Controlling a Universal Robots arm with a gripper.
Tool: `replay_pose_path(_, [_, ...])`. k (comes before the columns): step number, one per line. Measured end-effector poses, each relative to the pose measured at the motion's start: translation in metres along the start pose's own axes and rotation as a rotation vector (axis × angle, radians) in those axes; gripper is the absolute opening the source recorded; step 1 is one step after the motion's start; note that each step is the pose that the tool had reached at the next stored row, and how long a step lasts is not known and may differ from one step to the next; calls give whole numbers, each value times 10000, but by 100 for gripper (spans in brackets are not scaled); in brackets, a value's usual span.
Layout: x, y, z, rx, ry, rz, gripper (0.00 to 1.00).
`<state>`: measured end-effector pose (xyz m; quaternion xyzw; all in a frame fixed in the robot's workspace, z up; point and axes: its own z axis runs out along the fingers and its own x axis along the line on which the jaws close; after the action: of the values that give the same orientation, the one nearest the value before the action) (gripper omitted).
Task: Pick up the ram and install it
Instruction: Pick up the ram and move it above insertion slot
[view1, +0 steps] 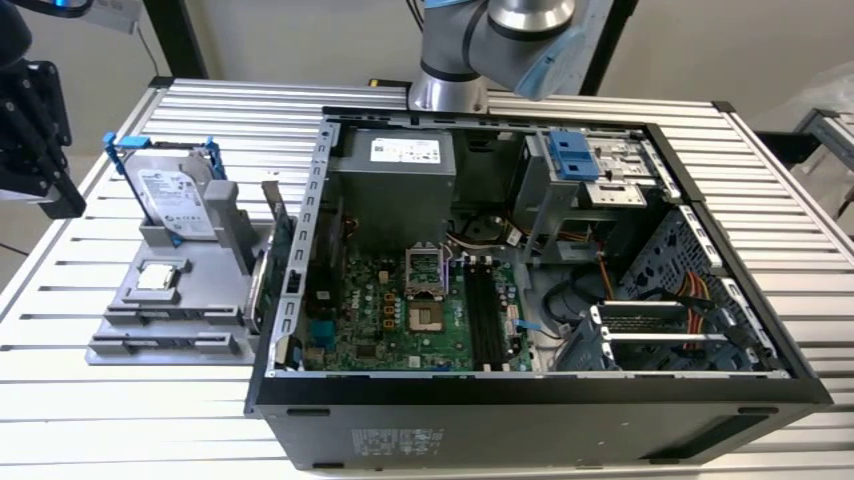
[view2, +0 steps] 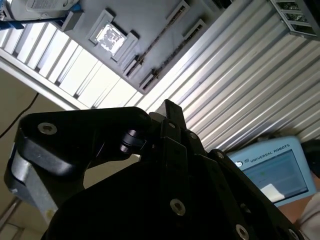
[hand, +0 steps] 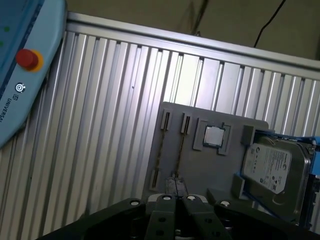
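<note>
A grey tray (view1: 200, 300) lies on the slatted table at the exterior view's left, beside the open computer case (view1: 534, 400). In each of the tray's two long slots a thin dark strip with a greenish edge rests on edge. I take this for the ram (hand: 161, 149) (view2: 156, 46). My gripper (hand: 176, 186) (view2: 170, 107) hovers high above the tray, its black fingertips pressed together with nothing between them. Its tips line up with the slot end of the tray in the first wrist view.
The tray also carries a silver hard drive in a blue frame (view1: 174, 195) and a small square chip (hand: 214, 135). A thin upright board (view1: 274, 212) stands between tray and case. Black hardware (view1: 34, 130) hangs at the exterior view's left edge. A blue pendant (hand: 20, 75) lies off the table.
</note>
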<state>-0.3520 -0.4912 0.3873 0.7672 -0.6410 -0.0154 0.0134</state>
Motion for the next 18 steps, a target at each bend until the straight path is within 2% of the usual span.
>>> replay_pose_path(18, [0, 0, 0, -2, 18, -430, 0])
